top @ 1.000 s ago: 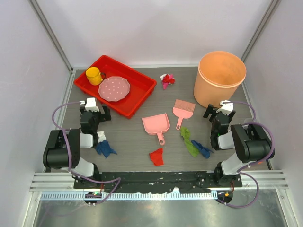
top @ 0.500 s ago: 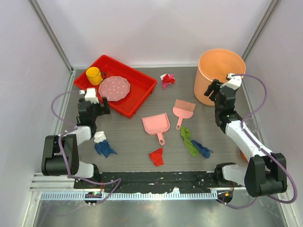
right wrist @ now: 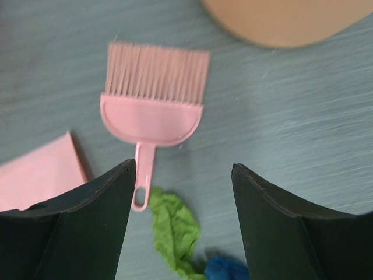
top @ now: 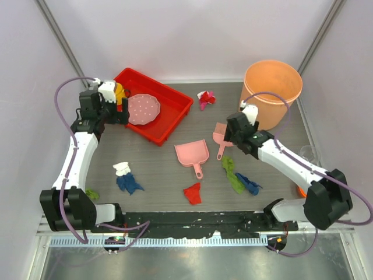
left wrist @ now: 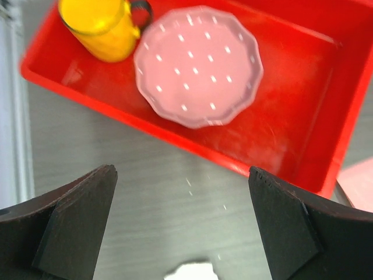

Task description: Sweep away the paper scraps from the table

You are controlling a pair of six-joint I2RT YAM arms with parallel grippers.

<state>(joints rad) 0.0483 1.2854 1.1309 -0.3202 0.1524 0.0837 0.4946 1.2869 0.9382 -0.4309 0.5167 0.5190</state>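
Several small crumpled paper scraps (top: 193, 193) lie scattered over the flat dark grey wood-grain table (top: 157, 175) on my overhead feed. I see a red one near the front edge. A long green twist (top: 233, 173) touches a blue bit (top: 250, 185) to its right. On the left, a white bit (top: 122, 168) sits just behind another blue scrap (top: 128, 184). A magenta, red and white clump (top: 205, 99) lies at the back, between the red plastic tray (top: 175, 131) and the round orange bucket (top: 272, 93). The pink plastic dustpan (top: 192, 154) rests mid-table with the pink hand brush (right wrist: 152, 114) just to its right, bristles toward the bucket.

My right gripper (right wrist: 183, 168) hangs over the brush with its jaws spread wide and nothing between them. Its wrist feed shows the handle near the left finger and the green twist below it. My left gripper (left wrist: 180, 175) hovers at the tray's near rim, jaws likewise apart and empty. It looks down on the pink dotted plate (left wrist: 198, 64) and the yellow mug (left wrist: 102, 29) inside the tray. The white bit peeks in at the bottom of that feed.
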